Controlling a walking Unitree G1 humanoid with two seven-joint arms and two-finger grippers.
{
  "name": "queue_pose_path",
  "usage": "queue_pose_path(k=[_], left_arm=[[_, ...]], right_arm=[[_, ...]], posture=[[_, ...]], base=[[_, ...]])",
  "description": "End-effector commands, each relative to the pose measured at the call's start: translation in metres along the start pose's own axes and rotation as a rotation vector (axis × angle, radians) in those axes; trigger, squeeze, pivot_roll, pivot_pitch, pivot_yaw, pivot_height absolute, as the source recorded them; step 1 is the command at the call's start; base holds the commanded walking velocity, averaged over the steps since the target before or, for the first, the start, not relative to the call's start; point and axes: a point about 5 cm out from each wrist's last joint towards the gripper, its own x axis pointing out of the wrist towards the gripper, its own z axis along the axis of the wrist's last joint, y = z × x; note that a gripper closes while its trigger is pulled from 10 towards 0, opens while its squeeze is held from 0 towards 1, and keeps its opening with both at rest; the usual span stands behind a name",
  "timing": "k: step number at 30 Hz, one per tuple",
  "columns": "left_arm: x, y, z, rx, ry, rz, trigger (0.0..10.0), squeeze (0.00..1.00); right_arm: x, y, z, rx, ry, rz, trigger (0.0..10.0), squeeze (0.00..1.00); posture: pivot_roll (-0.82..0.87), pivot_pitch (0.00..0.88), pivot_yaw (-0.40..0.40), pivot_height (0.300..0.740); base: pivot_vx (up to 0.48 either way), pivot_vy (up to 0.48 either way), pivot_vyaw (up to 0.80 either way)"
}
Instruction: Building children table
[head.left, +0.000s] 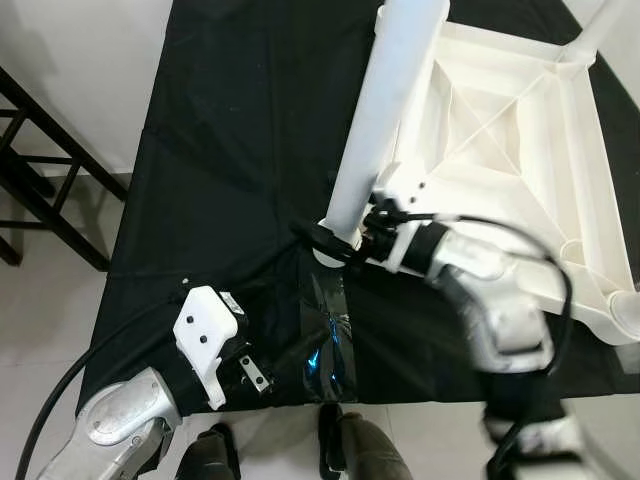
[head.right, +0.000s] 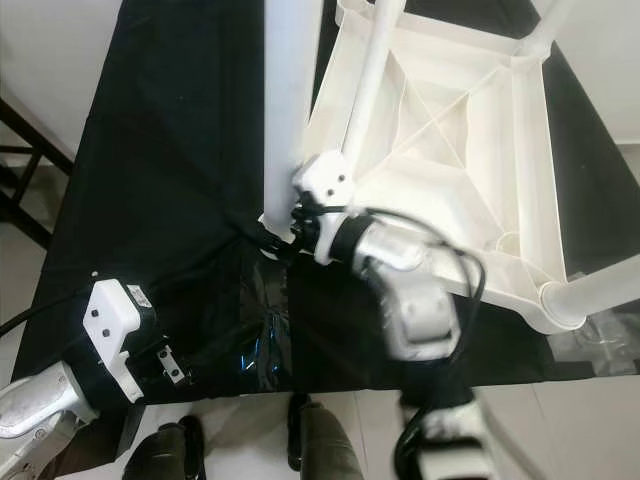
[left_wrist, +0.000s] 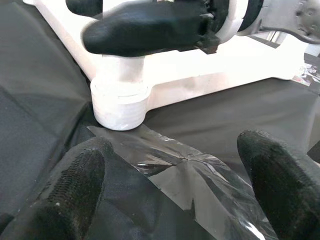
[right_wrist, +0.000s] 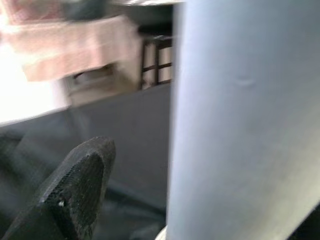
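From the head views the right gripper (head.left: 335, 240) is open around the base of the white table leg (head.left: 385, 110), at the upturned tabletop (head.left: 520, 130) on black cloth (head.left: 230, 150), while the left wrist view shows the left gripper (left_wrist: 170, 185) spread, waiting above clear wrapping (left_wrist: 185, 170), and the right wrist view frames the leg closely.

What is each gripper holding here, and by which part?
The right gripper holds nothing, open around the white leg near its base. The left gripper holds nothing, fingers open.

The upturned table (head.left: 520, 130) lies on the cloth (head.left: 230, 130), right of centre; a plastic sheet (head.left: 328, 345) lies before its near leg (head.left: 385, 110).
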Motion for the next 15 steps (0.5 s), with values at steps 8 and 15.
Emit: queue_pose_path(k=[8, 15], left_arm=[[-0.003, -0.004, -0.002, -0.009, 0.016, 0.000, 10.0, 0.00], [-0.004, -0.004, -0.002, -0.007, 0.017, 0.007, 10.0, 0.00]], right_arm=[[-0.005, -0.035, 0.008, -0.036, 0.013, 0.219, 10.0, 0.00], [-0.009, -0.054, 0.000, -0.009, 0.054, 0.297, 10.0, 0.00]], posture=[[0.14, 0.304, -0.099, 0.740], [0.15, 0.302, -0.101, 0.740]], base=[[0.000, 0.000, 0.00], [0.000, 0.000, 0.00]])
